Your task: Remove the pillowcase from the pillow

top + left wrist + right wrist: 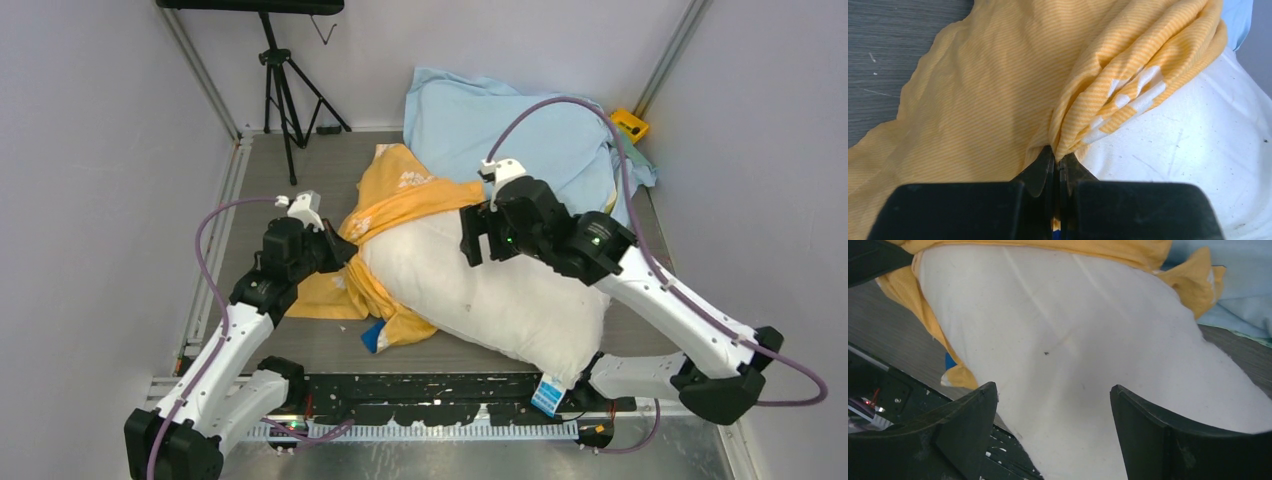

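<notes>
Near edge: small blue tag (547,393) at a corner of the plump, speckled white pillow (500,290), whose long axis runs from near right to far left.
Mid-table: right gripper (1053,389), jaws wide apart and empty, poised over the bare pillow body. Left gripper (1058,165), clamped tight on a gathered fold of the orange-yellow striped fabric pillowcase (400,195).
Pillowcase covers only the pillow's far-left end and likely slides off leftward and away. Left arm is nearer it.
Farthest: crumpled pale-blue cloth (520,130).
</notes>
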Tool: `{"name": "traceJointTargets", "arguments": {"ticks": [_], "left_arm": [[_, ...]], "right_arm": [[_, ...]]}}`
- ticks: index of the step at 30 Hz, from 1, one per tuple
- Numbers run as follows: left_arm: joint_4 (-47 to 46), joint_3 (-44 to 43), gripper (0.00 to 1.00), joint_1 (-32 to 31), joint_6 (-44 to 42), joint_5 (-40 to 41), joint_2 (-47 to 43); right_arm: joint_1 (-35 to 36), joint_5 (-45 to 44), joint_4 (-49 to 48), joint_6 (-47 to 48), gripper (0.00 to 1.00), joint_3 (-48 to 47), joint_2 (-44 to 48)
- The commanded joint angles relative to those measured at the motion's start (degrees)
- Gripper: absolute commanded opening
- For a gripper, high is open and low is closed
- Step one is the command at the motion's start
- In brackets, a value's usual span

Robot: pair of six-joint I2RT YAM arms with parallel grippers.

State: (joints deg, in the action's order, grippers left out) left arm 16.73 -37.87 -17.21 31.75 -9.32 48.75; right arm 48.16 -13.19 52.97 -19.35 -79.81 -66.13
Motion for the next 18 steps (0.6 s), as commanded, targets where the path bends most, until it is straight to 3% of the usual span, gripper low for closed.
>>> {"name": "traceJointTargets", "arguments": {"ticks": [1,5,7,9,12,14,17,18], "left_arm": [[-4.4,-0.1,0.01,0.2,1.1,-2.6,-1.0],[-3.7,-0.8,0.03,0.2,0.6,-3.8,-0.7],[-3.7,-0.9,0.09,0.2,0.5,-4.7,-0.8],[-3.0,-1.2,0.29,0.2,0.1,-4.6,-1.1],[-2.0,-1.5,0.48,0.1,-0.8,-3.5,-2.0],[-1.4,-1.9,0.56,-0.2,-1.8,-2.6,-2.5],[0.0,-3.6,0.62,-1.3,-3.1,-1.6,-2.0],[0.1,-4.2,0.64,-1.9,-3.6,-1.6,-1.4]], "right_arm": [[6.7,-2.4,-2.3,0.2,0.88,-2.6,-7.1],[9.6,-4.4,-3.3,-1.1,0.88,-1.3,-13.8],[9.7,-4.8,-4.5,-1.9,0.88,0.9,-15.8],[9.7,-6.0,-6.3,-2.5,0.88,4.0,-16.4],[9.7,-7.6,-8.4,-3.4,0.83,9.1,-16.8],[9.7,-8.2,-9.3,-4.0,0.7,11.1,-16.9],[9.7,-8.5,-10.9,-4.9,0.3,13.3,-15.7],[9.7,-8.5,-11.8,-5.2,0.22,14.0,-14.8]]}}
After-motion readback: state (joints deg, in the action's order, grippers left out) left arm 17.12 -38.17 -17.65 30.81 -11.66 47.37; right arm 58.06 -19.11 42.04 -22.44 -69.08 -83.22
